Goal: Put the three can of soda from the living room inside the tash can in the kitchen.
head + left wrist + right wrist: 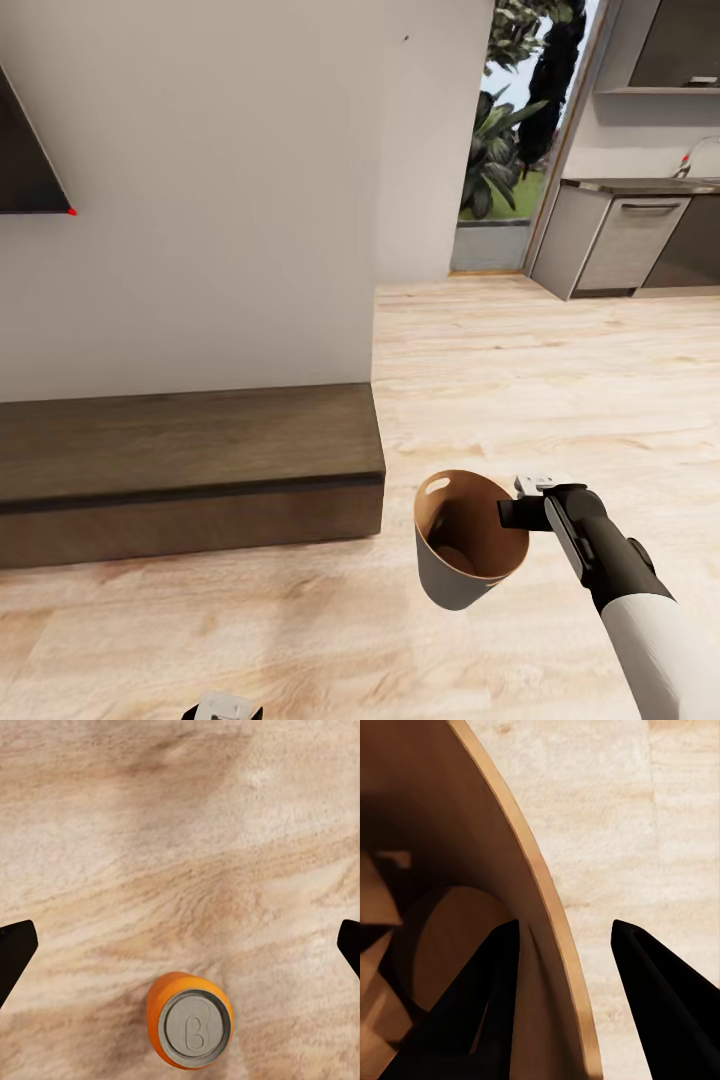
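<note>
The tash can (465, 560) is hanging above the wood plank floor (520, 380), beside the low dark wooden bench (190, 470) along the wall. The right claw (522, 513) is clamping its rim: in the right wrist view one finger is sitting inside the wall (547, 915) and the other finger (667, 997) outside it. The can is looking rigid, thin-walled and light; the rim pinch is judged adequate, though the bucket could be swinging about that single hold. Its copper-brown interior is showing a bare round bottom, with no soda can inside.

An orange soda can (190, 1020) is standing upright on the floor under the left claw (180, 945), whose fingers are spread wide and touching nothing. The soda can is likely light, stiff and smooth-sided; gripping across the cylindrical body at mid-height is the judged best hold.
</note>
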You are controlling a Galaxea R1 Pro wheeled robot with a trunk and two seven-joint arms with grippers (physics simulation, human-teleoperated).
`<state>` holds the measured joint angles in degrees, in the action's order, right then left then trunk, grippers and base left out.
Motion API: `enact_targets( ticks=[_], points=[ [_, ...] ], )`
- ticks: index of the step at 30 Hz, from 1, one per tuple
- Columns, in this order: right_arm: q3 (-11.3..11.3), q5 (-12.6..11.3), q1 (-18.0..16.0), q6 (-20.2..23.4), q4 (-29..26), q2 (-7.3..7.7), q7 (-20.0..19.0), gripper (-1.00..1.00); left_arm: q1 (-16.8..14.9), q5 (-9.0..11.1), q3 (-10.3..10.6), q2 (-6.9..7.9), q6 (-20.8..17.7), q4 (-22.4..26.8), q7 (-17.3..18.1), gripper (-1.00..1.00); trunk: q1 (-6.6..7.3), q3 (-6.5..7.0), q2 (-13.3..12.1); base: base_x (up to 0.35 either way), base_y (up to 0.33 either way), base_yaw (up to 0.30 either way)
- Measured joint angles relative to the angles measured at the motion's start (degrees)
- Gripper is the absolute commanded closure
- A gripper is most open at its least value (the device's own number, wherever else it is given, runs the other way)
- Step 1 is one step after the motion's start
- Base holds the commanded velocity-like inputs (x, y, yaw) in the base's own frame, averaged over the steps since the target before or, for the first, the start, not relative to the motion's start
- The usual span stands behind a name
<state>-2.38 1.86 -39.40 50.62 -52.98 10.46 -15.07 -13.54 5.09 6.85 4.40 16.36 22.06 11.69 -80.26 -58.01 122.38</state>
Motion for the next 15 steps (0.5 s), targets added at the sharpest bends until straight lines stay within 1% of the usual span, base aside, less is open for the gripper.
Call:
enact_targets(
  ticks=[3, 15],
  points=[
    [0.0, -0.06, 0.0, 0.01, 0.0, 0.0, 0.03, 1.0, 0.0, 0.01, -0.08, -0.01, -0.01, 0.0, -0.04, -1.0, 0.0, 0.0, 0.0, 0.005, -0.001, 0.0],
    [0.0, 0.08, -0.02, -0.01, 0.01, 0.07, 0.24, 1.0, 0.0, -0.07, -0.08, -0.09, -0.21, -0.08, -0.08, -1.0, -2.63, -2.18, 4.8, 0.001, 0.0, 0.0]
  ],
)
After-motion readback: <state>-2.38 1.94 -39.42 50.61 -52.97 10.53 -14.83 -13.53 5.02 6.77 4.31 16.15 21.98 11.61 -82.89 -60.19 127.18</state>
